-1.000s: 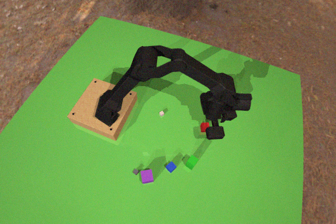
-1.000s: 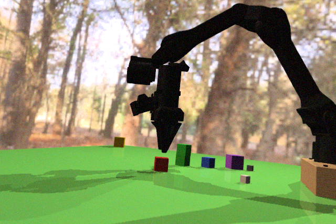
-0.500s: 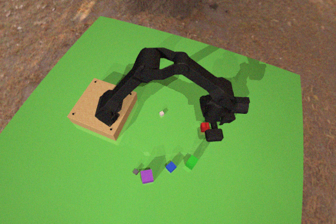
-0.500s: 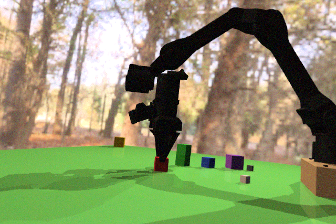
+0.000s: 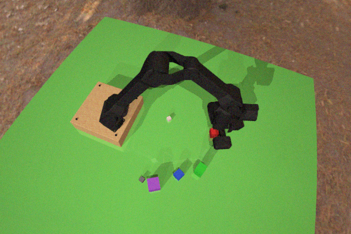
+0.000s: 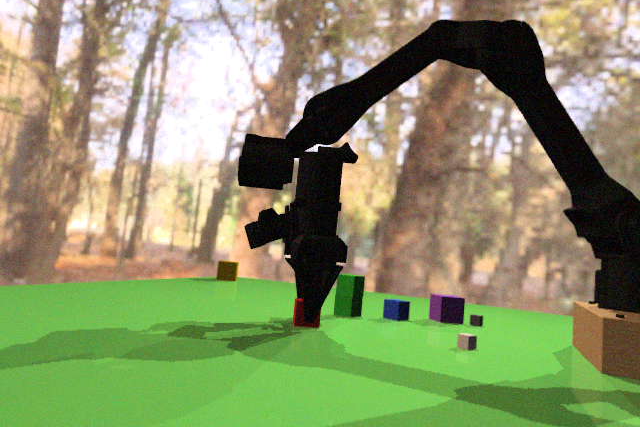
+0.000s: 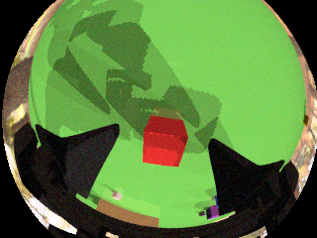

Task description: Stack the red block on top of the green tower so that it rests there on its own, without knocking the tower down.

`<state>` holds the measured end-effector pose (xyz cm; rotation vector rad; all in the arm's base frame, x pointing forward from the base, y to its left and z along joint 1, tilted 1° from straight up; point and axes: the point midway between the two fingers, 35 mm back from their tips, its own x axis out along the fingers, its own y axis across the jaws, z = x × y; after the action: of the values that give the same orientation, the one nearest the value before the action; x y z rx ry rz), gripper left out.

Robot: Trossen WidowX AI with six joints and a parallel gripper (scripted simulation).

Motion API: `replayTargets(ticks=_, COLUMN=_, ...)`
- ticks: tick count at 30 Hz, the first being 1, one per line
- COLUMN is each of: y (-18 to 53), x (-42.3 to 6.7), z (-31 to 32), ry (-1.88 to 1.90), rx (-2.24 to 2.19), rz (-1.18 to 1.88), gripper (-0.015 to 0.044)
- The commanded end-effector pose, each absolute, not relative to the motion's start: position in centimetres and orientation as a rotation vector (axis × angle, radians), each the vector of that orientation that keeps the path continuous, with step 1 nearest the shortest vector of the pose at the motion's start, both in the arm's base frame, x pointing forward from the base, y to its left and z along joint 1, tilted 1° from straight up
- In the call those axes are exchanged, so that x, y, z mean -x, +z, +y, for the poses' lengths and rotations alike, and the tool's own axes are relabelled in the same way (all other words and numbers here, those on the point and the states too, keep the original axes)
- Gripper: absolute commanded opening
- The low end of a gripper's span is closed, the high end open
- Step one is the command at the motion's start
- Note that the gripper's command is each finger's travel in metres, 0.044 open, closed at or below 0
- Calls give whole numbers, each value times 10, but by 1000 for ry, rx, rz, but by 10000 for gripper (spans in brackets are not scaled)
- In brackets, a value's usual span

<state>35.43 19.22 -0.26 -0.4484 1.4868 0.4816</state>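
The red block point(image 5: 213, 133) point(image 6: 298, 314) point(image 7: 163, 150) stands on the green surface. My gripper point(image 6: 310, 314) point(image 7: 164, 136) points down and is open, with nothing held. In the wrist view the block shows in the gap between the two spread fingertips, with green visible on both sides of it. In the exterior view the fingertips are low, in front of the block and partly hiding it. The green tower point(image 5: 201, 168) point(image 6: 348, 295) stands upright a short way from the red block. It is not seen in the wrist view.
A blue block point(image 5: 178, 173) point(image 6: 396, 309), a purple block point(image 5: 153, 184) point(image 6: 446, 308) and a small dark cube point(image 5: 141, 178) point(image 6: 476, 320) stand beyond the tower. A small pale cube point(image 5: 169, 118) point(image 6: 466, 341) lies nearer the arm's wooden base point(image 5: 90, 109). A yellow block point(image 6: 227, 270) stands far back.
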Motion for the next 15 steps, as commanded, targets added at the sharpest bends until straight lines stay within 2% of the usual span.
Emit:
replayTargets(ticks=1, y=-4, x=-353, z=192, ry=487, rx=451, rz=1490, gripper=440)
replayTargets(ticks=6, y=-3, x=-353, z=192, ry=487, rx=451, rz=1490, gripper=440)
replayTargets(ticks=15, y=-3, x=-353, z=192, ry=487, rx=451, rz=1490, gripper=204)
